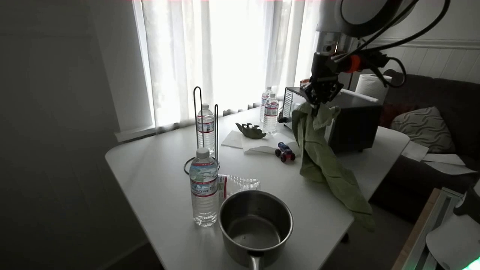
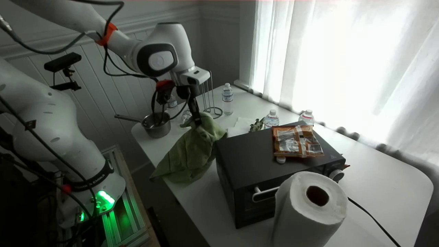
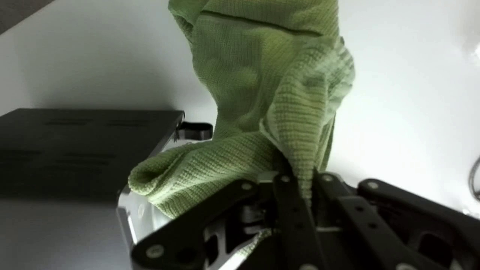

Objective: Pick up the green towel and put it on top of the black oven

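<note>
The green towel [image 1: 318,153] hangs from my gripper [image 1: 317,107] above the white table, beside the black oven [image 1: 358,122]. In an exterior view the towel [image 2: 190,154] drapes down past the table's edge, close to the oven's [image 2: 245,159] side. My gripper [image 2: 197,120] is shut on a bunched upper part of it. In the wrist view the towel [image 3: 243,75] is pinched between the fingers [image 3: 303,180], with a fold spreading to the left. The oven [image 3: 75,146] shows at the left there. The fingertips are partly hidden by the cloth.
An orange food packet [image 2: 296,140] lies on the oven's top. A paper towel roll [image 2: 312,209] stands before the oven. Water bottles [image 1: 270,112], a toy truck [image 1: 285,152], a green toy boat [image 1: 251,130], a wire stand [image 1: 216,131] and a metal pot [image 1: 256,225] are on the table.
</note>
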You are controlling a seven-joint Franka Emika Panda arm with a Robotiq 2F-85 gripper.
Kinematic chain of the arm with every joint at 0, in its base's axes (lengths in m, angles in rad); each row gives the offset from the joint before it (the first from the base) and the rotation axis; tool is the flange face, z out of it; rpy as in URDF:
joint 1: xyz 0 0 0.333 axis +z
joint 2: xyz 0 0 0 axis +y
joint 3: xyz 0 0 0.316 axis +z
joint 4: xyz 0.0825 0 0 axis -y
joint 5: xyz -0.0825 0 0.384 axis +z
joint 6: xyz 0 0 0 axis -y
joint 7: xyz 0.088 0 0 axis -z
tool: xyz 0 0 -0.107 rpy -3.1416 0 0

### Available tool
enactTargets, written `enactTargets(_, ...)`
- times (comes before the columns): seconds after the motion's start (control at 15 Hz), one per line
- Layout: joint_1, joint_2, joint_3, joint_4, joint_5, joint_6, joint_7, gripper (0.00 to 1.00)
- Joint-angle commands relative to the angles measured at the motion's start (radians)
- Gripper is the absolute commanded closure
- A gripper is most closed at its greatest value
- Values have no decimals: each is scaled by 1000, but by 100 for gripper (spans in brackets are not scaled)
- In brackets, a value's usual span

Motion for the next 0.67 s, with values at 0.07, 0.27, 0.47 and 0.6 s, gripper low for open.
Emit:
enactTargets(0.07,-43,-268,50,-11,24,-87,-38,98)
enactTargets(0.27,-56,-445,54,-63,42,-109,-46,98)
enactTargets(0.47,-80,-519,56,-12,52,-134,-45,98)
enactTargets(0.6,-88,-462,71,-8,51,-112,-47,93)
